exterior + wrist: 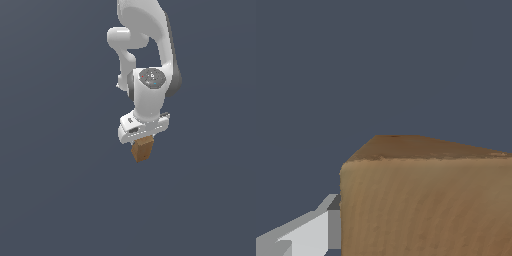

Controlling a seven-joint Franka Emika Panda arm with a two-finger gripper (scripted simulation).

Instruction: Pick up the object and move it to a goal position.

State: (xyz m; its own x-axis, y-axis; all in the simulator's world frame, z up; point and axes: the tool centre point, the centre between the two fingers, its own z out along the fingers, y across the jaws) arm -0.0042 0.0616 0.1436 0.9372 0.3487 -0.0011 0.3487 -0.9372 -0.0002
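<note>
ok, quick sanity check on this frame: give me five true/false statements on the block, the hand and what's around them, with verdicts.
1. The block sits directly under the hand, its top end tucked up into it. True.
2. The block is blue. False: it is tan-brown.
3. The block is wider than the hand. False: in the exterior view it is narrower than the white hand.
4. A finger of the hand shows beside the block in the wrist view. True.
5. A second block lies nearby. False: only one block shows, against a plain dark background.
</note>
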